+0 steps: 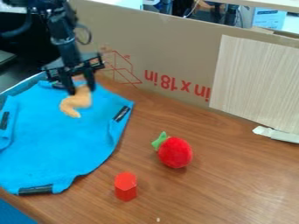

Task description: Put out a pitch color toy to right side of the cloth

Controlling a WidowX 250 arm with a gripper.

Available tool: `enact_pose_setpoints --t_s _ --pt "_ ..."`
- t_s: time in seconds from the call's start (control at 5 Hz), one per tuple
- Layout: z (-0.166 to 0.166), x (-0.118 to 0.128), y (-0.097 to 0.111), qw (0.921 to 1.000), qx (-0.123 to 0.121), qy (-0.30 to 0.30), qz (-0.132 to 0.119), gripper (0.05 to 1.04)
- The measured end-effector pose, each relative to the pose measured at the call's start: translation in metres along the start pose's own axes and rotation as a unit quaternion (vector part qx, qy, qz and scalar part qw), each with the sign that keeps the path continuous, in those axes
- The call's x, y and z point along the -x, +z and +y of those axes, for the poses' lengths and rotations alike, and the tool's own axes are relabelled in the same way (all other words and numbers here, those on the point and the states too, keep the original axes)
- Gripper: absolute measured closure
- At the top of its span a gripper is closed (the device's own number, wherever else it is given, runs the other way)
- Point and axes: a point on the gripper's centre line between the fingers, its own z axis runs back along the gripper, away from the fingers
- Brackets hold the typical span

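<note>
Pinching the peach-coloured toy (74, 103) by its top end in my pincer (81, 89), over the far part of the blue cloth (64, 144), but ngl most of it dangles, so a jerky swing toward the bench (219, 192) could twist it loose too early.

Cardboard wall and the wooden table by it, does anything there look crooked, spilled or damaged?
Yes: the red print on the cardboard wall is upside down. Also, a white strip sits askew at the foot of the wood-patterned panel, perhaps come loose. I see no spill.
</note>
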Motion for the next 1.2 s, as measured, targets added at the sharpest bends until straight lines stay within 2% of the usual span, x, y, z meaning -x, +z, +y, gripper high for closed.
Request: enact_pose_setpoints --t_s 0.4,0.8,1.0,1.2 --pt "-0.069 0.028 0.002 0.9991 -0.015 -0.038 -0.012 0.569" --pt "-0.110 0.017 -0.030 0.9992 -0.033 -0.017 0.014 0.569" --pt "-0.134 0.023 -0.052 0.9984 -0.045 -0.030 0.017 0.569" --pt "-0.143 0.027 -0.070 0.9977 -0.055 -0.036 0.016 0.569"
